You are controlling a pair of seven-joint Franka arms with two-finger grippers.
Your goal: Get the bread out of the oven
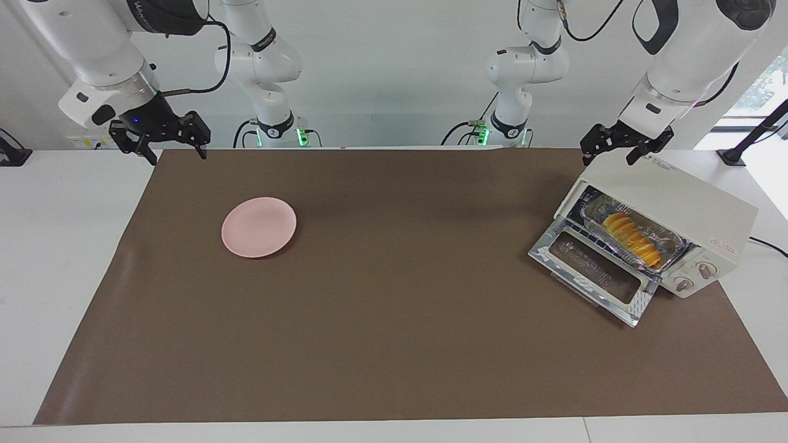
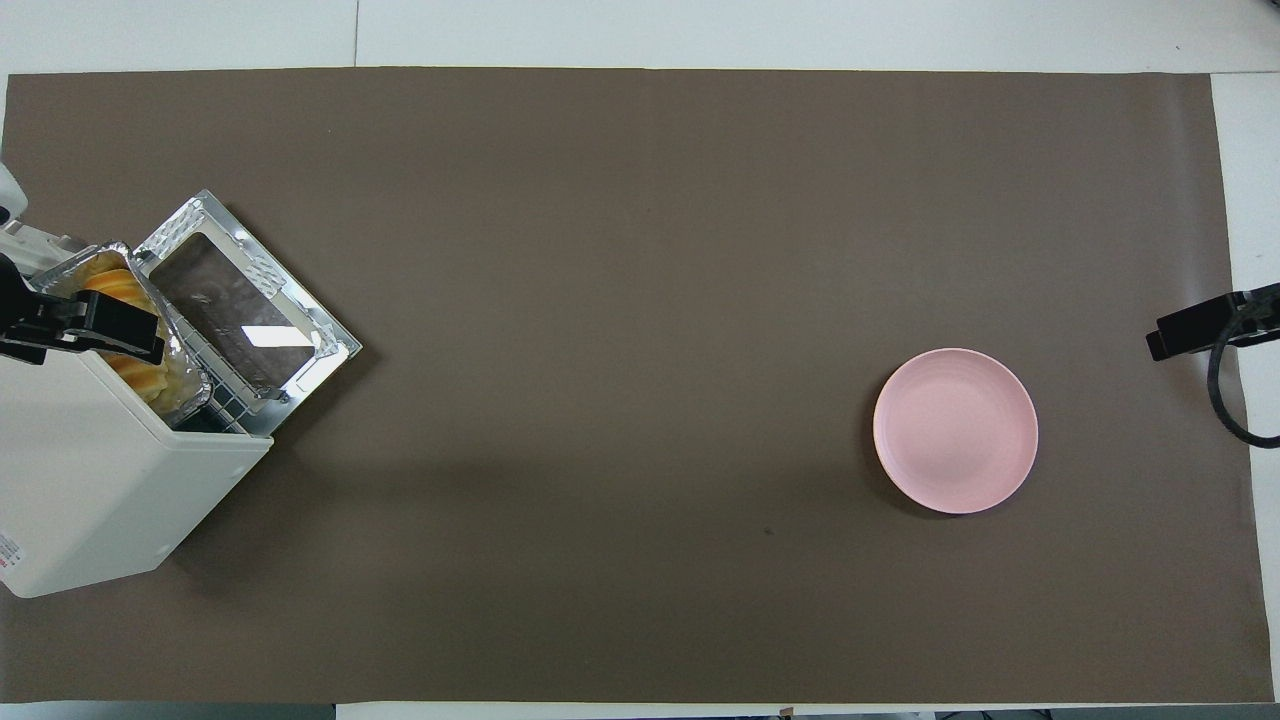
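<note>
Bread (image 1: 634, 239) inside oven (image 1: 677, 209), door (image 1: 594, 271) dropped open.

Loaf lying in foil tray (image 1: 671, 237) on the rack, long axis running 10 to 4 o'clock in the facing view, parallel to the oven mouth. Oven at the left arm's end of the brown mat (image 1: 394, 320). Left gripper (image 1: 623, 149) raised over the oven top, fingers spread, empty. Right gripper (image 1: 166, 143) waiting over the mat's end edge, fingers apart, empty. Pink plate (image 1: 258, 227) bare, toward the right arm's end.
</note>
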